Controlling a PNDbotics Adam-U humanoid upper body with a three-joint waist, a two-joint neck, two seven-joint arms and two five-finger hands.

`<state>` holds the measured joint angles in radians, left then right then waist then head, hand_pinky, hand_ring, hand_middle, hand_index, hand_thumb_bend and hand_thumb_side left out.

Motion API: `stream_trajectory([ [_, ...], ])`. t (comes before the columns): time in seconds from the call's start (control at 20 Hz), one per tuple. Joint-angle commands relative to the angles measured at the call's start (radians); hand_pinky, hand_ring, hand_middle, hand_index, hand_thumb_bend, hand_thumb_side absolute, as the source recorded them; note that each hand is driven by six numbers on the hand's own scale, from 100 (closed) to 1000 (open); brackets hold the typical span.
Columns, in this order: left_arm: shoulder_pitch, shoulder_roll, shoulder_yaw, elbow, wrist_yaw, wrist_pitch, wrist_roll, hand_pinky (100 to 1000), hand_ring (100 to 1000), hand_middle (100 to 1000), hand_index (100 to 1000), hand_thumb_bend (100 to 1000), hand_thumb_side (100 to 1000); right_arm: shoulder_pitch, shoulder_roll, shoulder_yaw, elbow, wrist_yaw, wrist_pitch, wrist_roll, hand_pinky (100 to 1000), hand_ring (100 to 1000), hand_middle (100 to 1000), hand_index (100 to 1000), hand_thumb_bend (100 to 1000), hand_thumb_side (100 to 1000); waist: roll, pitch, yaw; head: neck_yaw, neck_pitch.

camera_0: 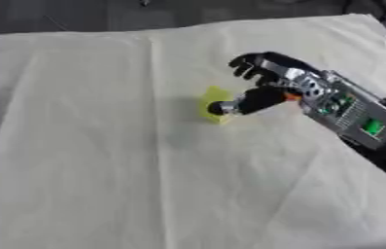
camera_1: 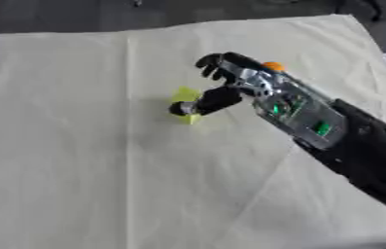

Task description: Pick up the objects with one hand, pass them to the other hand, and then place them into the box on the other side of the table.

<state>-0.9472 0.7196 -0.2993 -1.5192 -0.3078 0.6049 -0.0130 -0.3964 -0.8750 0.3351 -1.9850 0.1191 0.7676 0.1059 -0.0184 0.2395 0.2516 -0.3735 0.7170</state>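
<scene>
1. The near part of the worktop [camera_0: 102,204] is seen to be covered by a pale cream cloth [camera_0: 77,160], marked by long creases that run from the front edge toward the far side.
2. The right arm [camera_1: 358,155] is seen coming in from the lower right, black at the forearm, with a silver wrist section on which small green parts are shown.
3. The right hand [camera_0: 272,82] is held above the middle of the cloth, slightly right of centre. Its fingers [camera_0: 245,65] are curled inward at the far side, while the thumb [camera_0: 234,106] is stretched out toward the left.
4. A small yellow-green object [camera_0: 214,99] is found on the cloth near the centre, with the thumb tip seen in front of it. It is not pinched; the curled fingers are seen apart from it, farther back.
5. A small orange object [camera_1: 272,66] is shown partly hidden behind the hand in the right eye view.
6. Beyond the far edge of the cloth, a dark floor [camera_0: 102,14] is seen.
7. The left hand is shown in neither view.
</scene>
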Motion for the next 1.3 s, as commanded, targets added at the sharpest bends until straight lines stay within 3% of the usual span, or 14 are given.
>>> stream_trajectory([
  [0.05, -0.026, 0.016, 0.005, -0.017, 0.003, 0.015, 0.002, 857, 769, 710, 789, 361, 491, -0.018, -0.013, -0.008, -0.015, 0.008, 0.032, -0.019, 827, 874, 815, 917, 645, 465, -0.013, 0.008, 0.006, -0.014, -0.02],
  [0.4, -0.027, 0.013, 0.004, -0.03, 0.017, 0.025, 0.006, 853, 767, 704, 784, 350, 511, -0.016, -0.004, 0.007, 0.005, 0.06, 0.071, -0.031, 845, 878, 823, 919, 707, 411, -0.017, 0.033, 0.021, -0.027, -0.033],
  [0.85, -0.025, 0.016, 0.005, -0.039, 0.034, 0.035, 0.011, 850, 766, 701, 782, 348, 517, -0.016, 0.016, 0.016, 0.115, 0.143, 0.044, 0.011, 858, 878, 824, 917, 651, 388, -0.014, 0.049, 0.025, -0.027, -0.045],
  [1.05, -0.025, 0.015, 0.005, -0.043, 0.036, 0.038, 0.012, 849, 766, 701, 782, 349, 521, -0.022, 0.021, 0.017, 0.141, 0.143, 0.039, 0.019, 855, 871, 814, 906, 610, 371, -0.012, 0.055, 0.029, -0.034, -0.054],
  [1.3, -0.03, 0.011, 0.006, -0.048, 0.038, 0.044, 0.015, 848, 766, 700, 781, 348, 524, -0.042, 0.041, 0.013, 0.177, 0.069, 0.05, -0.019, 847, 853, 751, 848, 554, 305, -0.01, 0.07, 0.039, -0.045, -0.069],
])
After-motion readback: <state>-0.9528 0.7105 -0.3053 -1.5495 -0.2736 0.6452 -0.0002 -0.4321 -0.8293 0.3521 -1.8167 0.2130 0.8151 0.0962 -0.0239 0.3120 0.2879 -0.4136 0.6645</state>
